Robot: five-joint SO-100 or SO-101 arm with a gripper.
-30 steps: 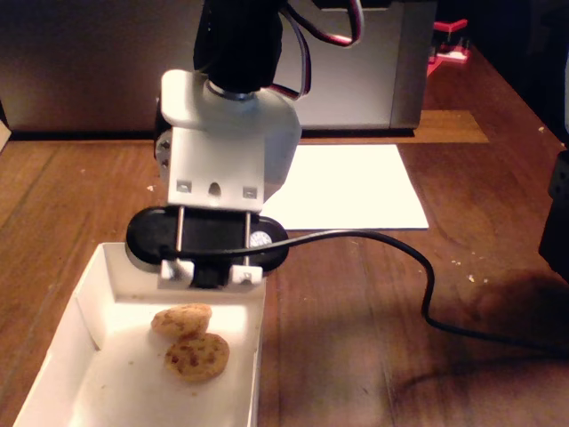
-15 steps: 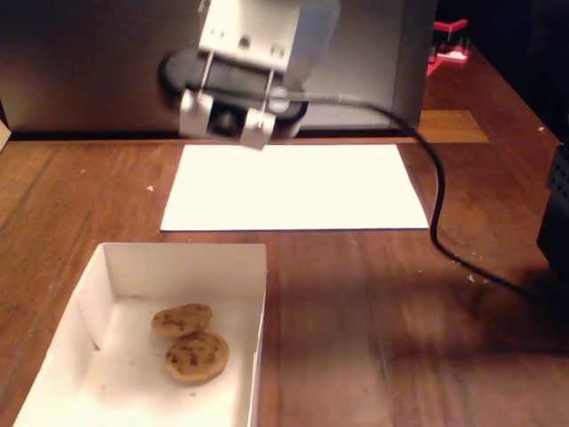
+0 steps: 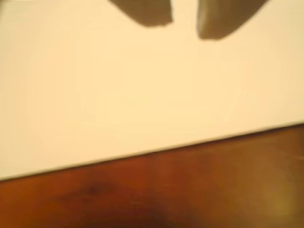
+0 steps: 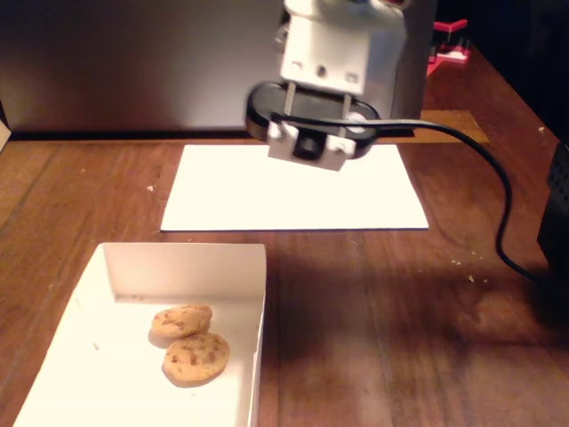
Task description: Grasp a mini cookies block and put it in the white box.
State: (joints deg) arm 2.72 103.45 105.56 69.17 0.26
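On the wooden table, I see the white box near the front edge with two cookies inside. Above the paper sheet, my gripper hangs parted and empty; I judge I'm between cycles, seeking another cookie.

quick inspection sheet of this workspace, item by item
surface: brown wooden table, a few pale crumbs on it
job's things: white box at lower left of the fixed view, holding two cookies that touch each other
clutter: flat white paper sheet beyond the box
gripper: gripper above the paper, fingers apart, nothing between them
cables: black cable trailing from the arm to the right
surroundings: grey panel behind; red object at upper right
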